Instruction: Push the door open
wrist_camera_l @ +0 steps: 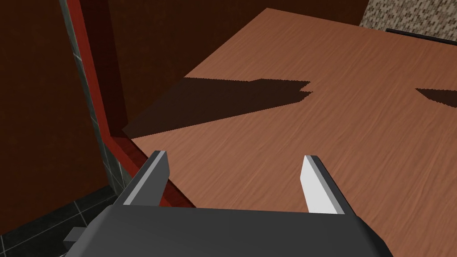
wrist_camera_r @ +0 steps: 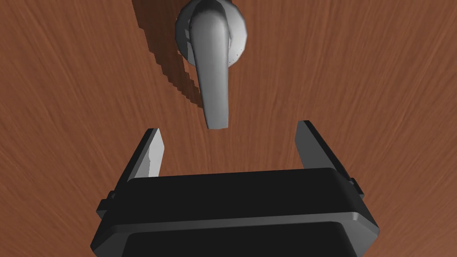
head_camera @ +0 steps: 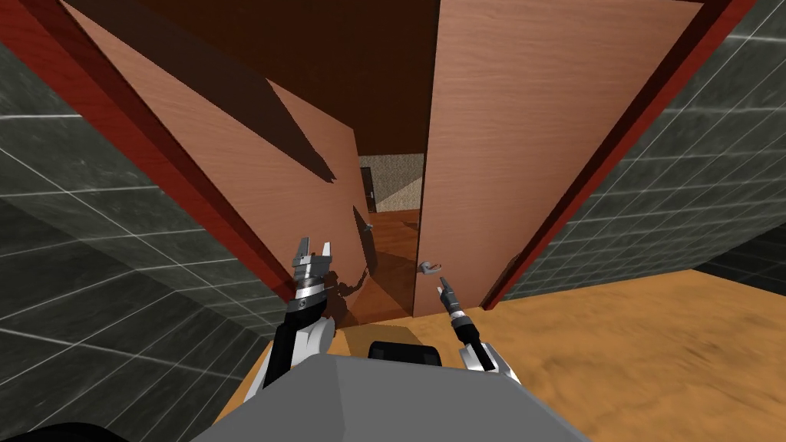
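Observation:
A brown wooden double door stands in a red frame (head_camera: 157,165). Its left leaf (head_camera: 253,192) is swung partly inward; the right leaf (head_camera: 491,153) stands nearer me, with a narrow gap between them. My right gripper (head_camera: 443,285) is open just below the right leaf's grey lever handle (head_camera: 428,267). In the right wrist view the lever handle (wrist_camera_r: 212,84) points toward the open gripper (wrist_camera_r: 230,134), its tip just beyond the fingertips, not touching. My left gripper (head_camera: 315,249) is open near the left leaf's lower part. In the left wrist view the open gripper (wrist_camera_l: 234,163) faces the left leaf (wrist_camera_l: 312,134).
Dark tiled walls (head_camera: 92,253) flank the doorway on both sides. Through the gap show a wooden floor and a speckled far wall (head_camera: 391,180). The left leaf carries a small grey handle (head_camera: 367,226). An orange-brown floor (head_camera: 652,353) spreads to my right.

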Controlling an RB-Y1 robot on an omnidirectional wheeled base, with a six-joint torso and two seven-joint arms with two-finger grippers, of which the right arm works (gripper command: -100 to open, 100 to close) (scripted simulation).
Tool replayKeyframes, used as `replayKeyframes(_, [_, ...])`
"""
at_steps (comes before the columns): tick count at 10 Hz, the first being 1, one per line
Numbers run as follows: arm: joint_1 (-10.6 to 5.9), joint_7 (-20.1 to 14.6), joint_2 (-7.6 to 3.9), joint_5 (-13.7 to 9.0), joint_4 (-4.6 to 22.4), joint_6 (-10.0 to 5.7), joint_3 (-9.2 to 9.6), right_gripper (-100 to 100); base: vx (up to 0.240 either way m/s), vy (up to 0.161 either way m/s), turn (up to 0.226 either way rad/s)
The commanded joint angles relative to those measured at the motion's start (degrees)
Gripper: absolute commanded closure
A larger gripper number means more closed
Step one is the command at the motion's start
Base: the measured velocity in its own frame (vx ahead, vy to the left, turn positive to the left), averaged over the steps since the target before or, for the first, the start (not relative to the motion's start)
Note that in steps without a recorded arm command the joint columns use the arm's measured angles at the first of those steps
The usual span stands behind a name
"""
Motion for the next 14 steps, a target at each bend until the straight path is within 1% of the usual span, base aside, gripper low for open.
replayKeyframes(1, [-0.21, 0.42, 0.33, -0.14, 0.45, -0.15, -0.22, -100, 0.217, 0.011, 0.038])
replayKeyframes(4, [-0.57, 1.1, 0.91, -0.4, 1.2, -0.35, -0.6, -100, 0.21, 0.038, 0.028])
replayKeyframes(5, [-0.51, 0.93, 0.79, -0.34, 1.04, -0.3, -0.51, -100, 0.099, 0.013, 0.007])
replayKeyframes(6, [-0.51, 0.93, 0.79, -0.34, 1.04, -0.3, -0.51, 100, -0.014, 0.0, -0.005])
replayKeyframes(11, [-0.51, 0.93, 0.79, -0.34, 1.04, -0.3, -0.51, 100, -0.01, -0.002, 0.006])
replayKeyframes(12, [-1.05, 1.56, 0.99, -0.64, 1.13, -0.07, -1.14, 100, 0.094, 0.037, -0.05])
replayKeyframes(14, [-1.27, 2.16, 1.2, -0.92, 1.32, 0.04, -1.73, 100, 0.168, 0.031, -0.039])
